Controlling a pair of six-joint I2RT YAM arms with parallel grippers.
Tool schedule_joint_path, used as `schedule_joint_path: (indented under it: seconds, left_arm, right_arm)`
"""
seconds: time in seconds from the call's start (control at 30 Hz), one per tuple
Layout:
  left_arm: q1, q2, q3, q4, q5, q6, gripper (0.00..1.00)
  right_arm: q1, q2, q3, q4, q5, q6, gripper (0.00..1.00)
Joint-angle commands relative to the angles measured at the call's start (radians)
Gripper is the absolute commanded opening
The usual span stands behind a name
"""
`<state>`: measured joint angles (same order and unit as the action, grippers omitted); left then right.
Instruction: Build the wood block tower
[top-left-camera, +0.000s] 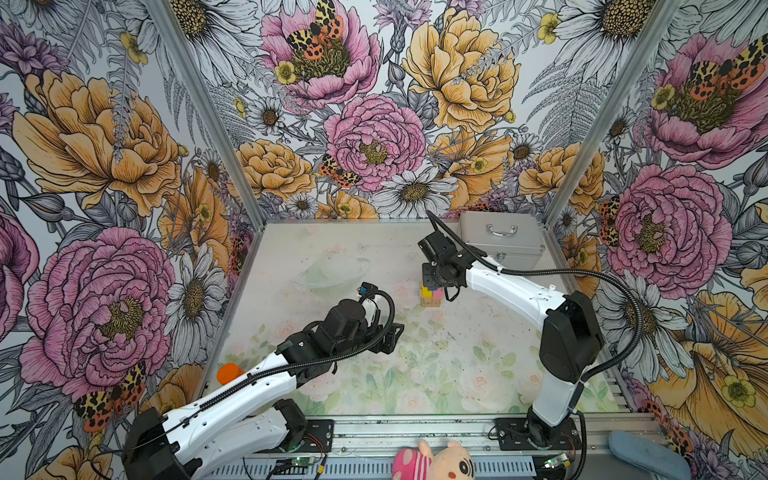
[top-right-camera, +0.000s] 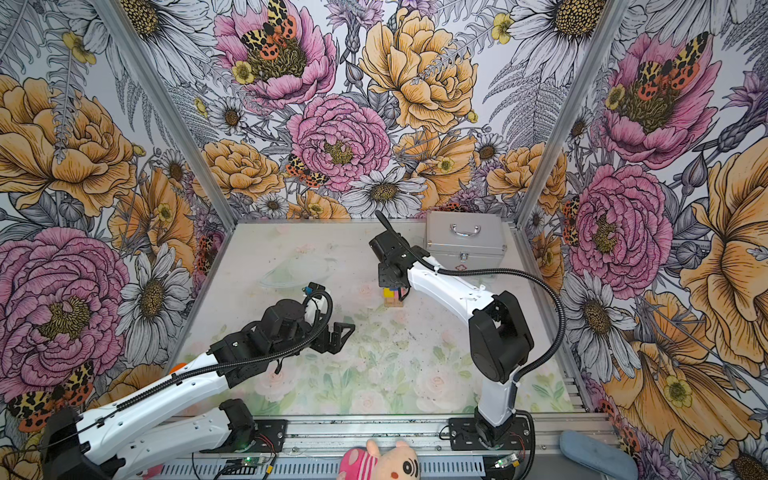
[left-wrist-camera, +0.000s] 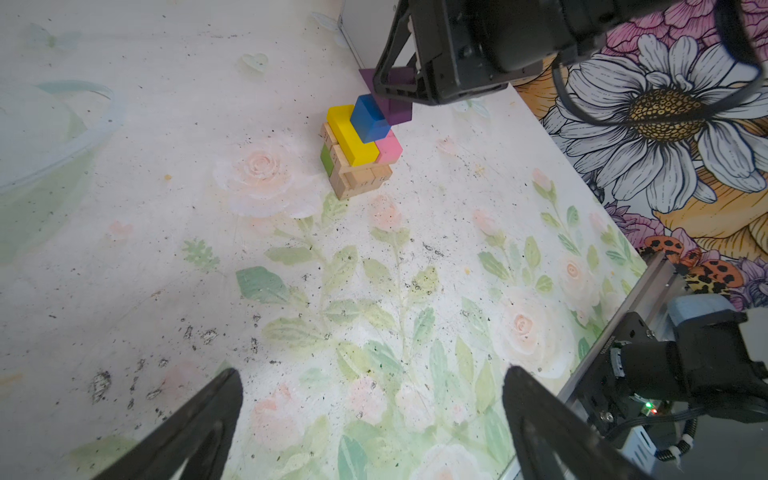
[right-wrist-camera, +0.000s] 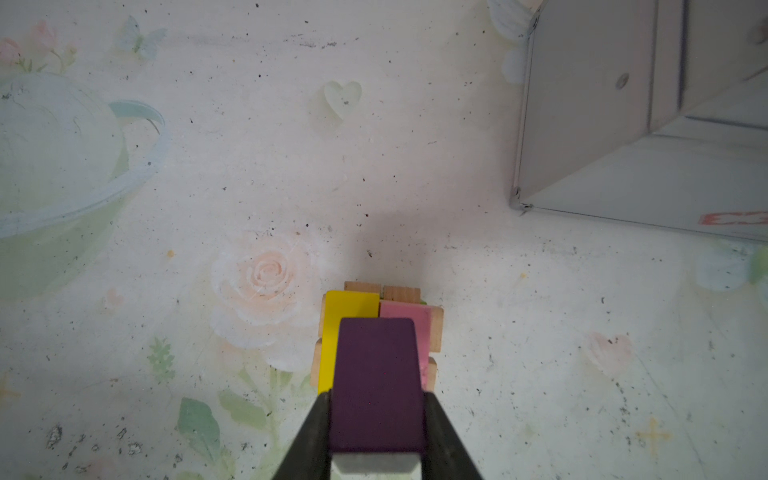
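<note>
Both top views: tower (top-left-camera: 430, 293) stands mid-desk (top-left-camera: 415, 353), near silver case (top-left-camera: 500, 239); right end effector (top-left-camera: 429, 272) directly over it.
Left wrist: left end effector (left-wrist-camera: 374, 415) spread wide, empty, well short of tower.
Right wrist: right end effector clamps purple block (right-wrist-camera: 376, 382) just above tower top.

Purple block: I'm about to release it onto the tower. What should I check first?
1. Grip: ok, right tool shut on the purple block.
2. Position: ok, it hangs over the tower's yellow block and pink block.
3. Seated on that layer: cannot tell.
4. Gap to the blue block: cannot tell, they overlap in the left wrist view.
5. Tower upright: ok.
6. Left tool open and well clear of the tower: ok.
</note>
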<state>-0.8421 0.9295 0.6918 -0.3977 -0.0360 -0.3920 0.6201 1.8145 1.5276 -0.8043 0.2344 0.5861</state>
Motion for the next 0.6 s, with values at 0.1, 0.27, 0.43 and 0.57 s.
schedule_joint_path:
  seconds: [0.1,0.27,0.43,0.57]
  left_arm:
    - [-0.002,-0.011,0.001,0.023,-0.015,0.018,0.99]
    - [-0.002,-0.014,-0.001,0.024,-0.016,0.018,0.99]
    - [0.000,-0.015,-0.001,0.022,-0.018,0.018,0.99]
    - [0.000,-0.015,0.000,0.022,-0.019,0.018,0.99]
  right_arm:
    - [-0.009,0.022,0.032,0.001,-0.004,0.007,0.29]
    - [-0.010,0.026,0.033,0.001,-0.007,0.006,0.29]
    - [-0.009,0.031,0.035,0.001,-0.008,0.007,0.29]
    - [-0.011,0.032,0.038,0.001,-0.011,0.005,0.29]
